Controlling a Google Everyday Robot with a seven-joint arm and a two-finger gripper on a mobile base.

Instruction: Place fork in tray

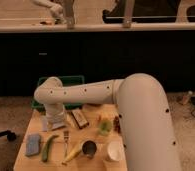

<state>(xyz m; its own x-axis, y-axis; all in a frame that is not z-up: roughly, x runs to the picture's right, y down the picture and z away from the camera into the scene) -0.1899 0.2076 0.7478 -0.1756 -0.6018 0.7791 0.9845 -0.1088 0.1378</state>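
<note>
Wooden tabletop (55, 162): a slim, pale fork (66, 141) lies flat beside the claw (55, 121), whose grip cannot be told. Behind, the arm hides much of the green tray (73, 79).

- Dark panelled wall (141, 55) across the back; pale ledge (156, 27) above
- Speckled floor (11, 107); dim, warm light
- End effector (55, 122) low over the wooden counter (55, 163), left side
</note>
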